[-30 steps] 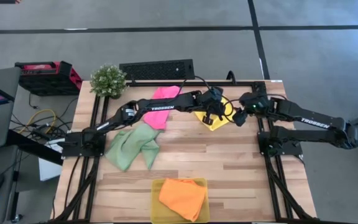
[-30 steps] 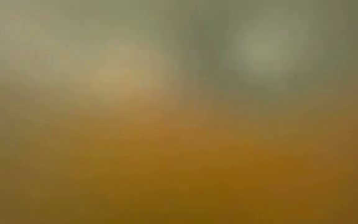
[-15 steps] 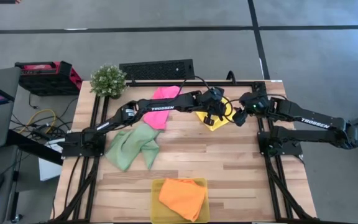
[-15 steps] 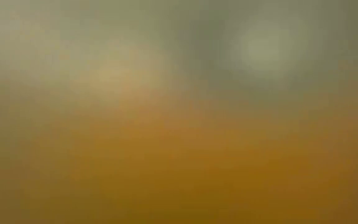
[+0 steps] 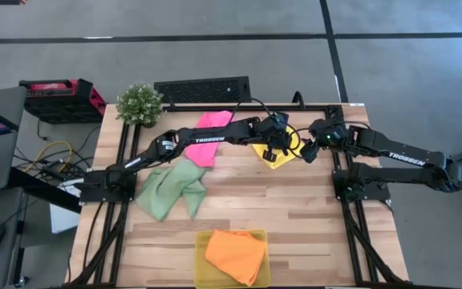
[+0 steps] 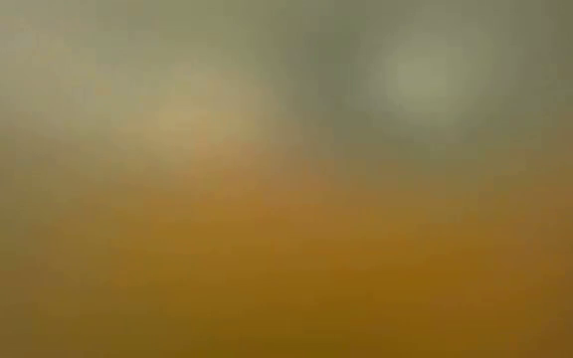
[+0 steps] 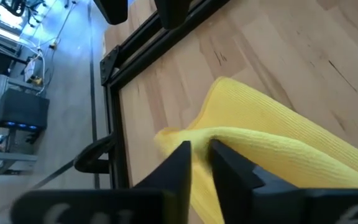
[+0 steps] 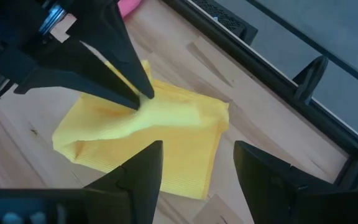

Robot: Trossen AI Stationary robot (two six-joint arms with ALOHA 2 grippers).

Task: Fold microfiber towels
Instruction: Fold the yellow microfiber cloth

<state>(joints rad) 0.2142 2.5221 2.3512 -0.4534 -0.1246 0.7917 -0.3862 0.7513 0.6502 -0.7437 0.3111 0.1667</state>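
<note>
The yellow towel [image 5: 274,155] lies near the back edge of the table. The left gripper [image 7: 199,163] seems barely parted on its raised fold; right gripper [image 8: 194,171] gapes nearby. Releasing could spring the fold open.

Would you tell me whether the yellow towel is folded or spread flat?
Folded: the yellow towel lies doubled over, a rounded fold edge showing in the left wrist view.

High view straight down over whole table [image 5: 295,209]; low view blurred; both wrist views close — share yellow towel [image 8: 148,134].
</note>
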